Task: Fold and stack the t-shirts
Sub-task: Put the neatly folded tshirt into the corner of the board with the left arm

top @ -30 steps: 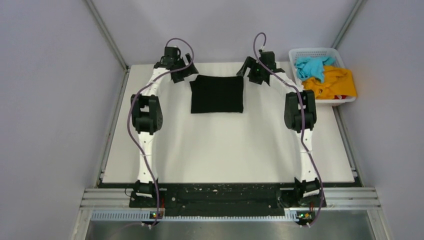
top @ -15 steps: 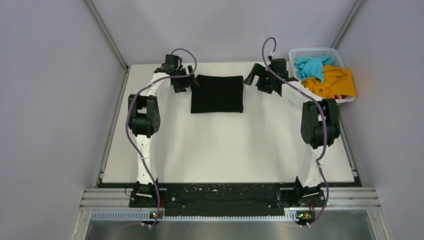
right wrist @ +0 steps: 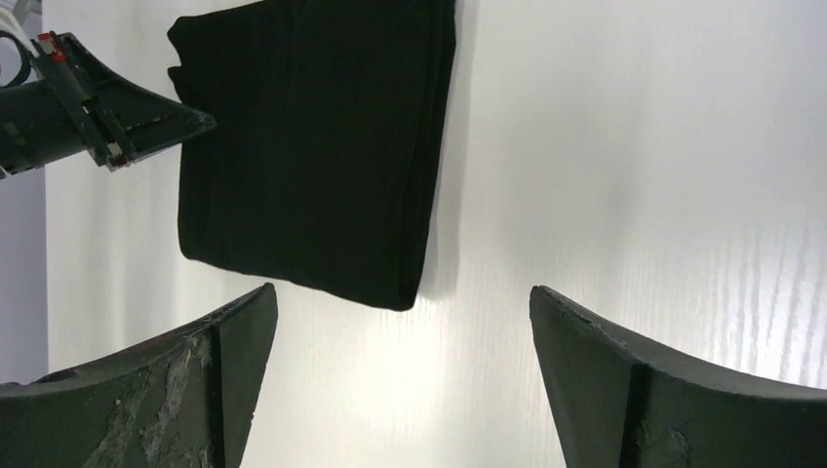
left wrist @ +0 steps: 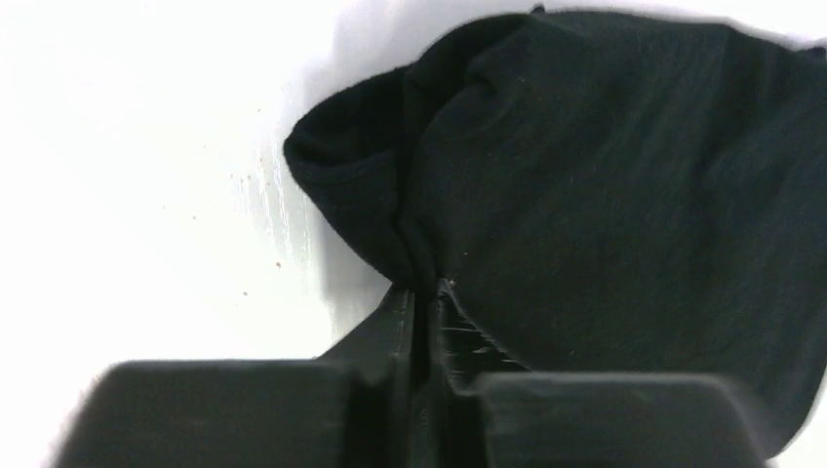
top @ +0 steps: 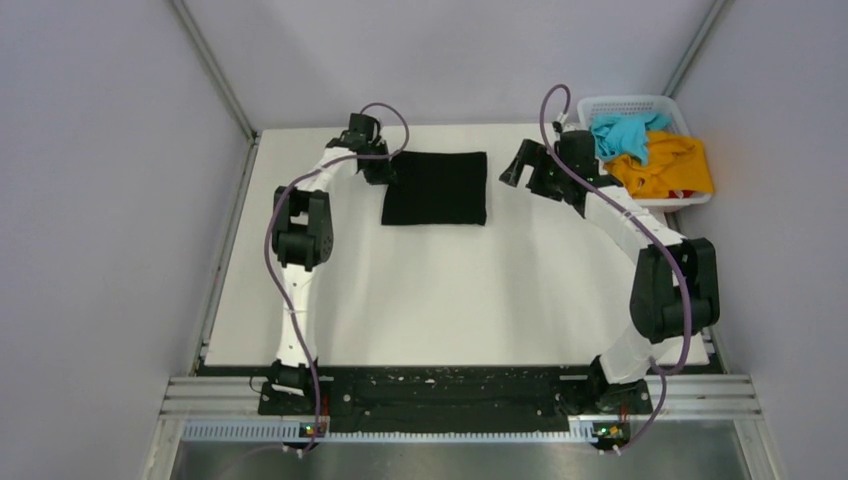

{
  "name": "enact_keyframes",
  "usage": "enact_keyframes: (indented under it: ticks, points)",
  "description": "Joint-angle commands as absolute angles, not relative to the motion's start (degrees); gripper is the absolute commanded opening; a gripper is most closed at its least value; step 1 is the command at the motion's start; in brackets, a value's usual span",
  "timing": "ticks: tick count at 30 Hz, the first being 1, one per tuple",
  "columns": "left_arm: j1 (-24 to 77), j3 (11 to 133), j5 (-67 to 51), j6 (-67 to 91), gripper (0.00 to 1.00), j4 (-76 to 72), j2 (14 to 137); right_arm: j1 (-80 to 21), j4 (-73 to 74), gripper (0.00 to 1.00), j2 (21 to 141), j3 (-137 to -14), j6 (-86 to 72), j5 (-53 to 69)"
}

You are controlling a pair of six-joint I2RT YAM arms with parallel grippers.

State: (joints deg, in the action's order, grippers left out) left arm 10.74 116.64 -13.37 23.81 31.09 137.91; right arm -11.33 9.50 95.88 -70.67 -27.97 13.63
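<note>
Since the earlier shot the right arm has swung out toward the basket [top: 610, 103] and the left gripper [left wrist: 429, 288] has nudged onto the black t-shirt [top: 435, 187]. That shirt's folded, at the far middle of the table. The turquoise t-shirt [top: 625, 133] and orange t-shirt [top: 668, 165] are bunched in the basket. Looks like final tidying, so next is fetching another shirt. Left gripper's clamped on the black shirt's corner, and the right gripper [top: 525, 168] is wide open and empty.

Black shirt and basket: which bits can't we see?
Left wrist view: near edge of the black t-shirt, behind the blurred left gripper.
Right wrist view: one end of it, cut off by the picture's top.
Top view: floor of the basket, under the turquoise t-shirt and orange t-shirt.
</note>
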Motion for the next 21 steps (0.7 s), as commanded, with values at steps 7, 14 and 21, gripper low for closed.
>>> enact_keyframes:
  ticks: [7, 14, 21]
  points:
    - [7.8, 117.8, -0.8, 18.6, 0.0, 34.1, 135.5, -11.1, 10.9, 0.99, 87.7, -66.3, -23.9, 8.1]
    - [-3.0, 116.2, 1.1, 12.7, 0.0, 33.4, 131.6, -11.1, 9.8, 0.99, 87.8, -65.5, -23.1, 6.6]
    - [-11.4, 124.4, 2.7, 1.5, 0.0, 30.6, 136.7, -11.1, 9.4, 0.99, 92.2, -70.0, -22.4, 5.7]
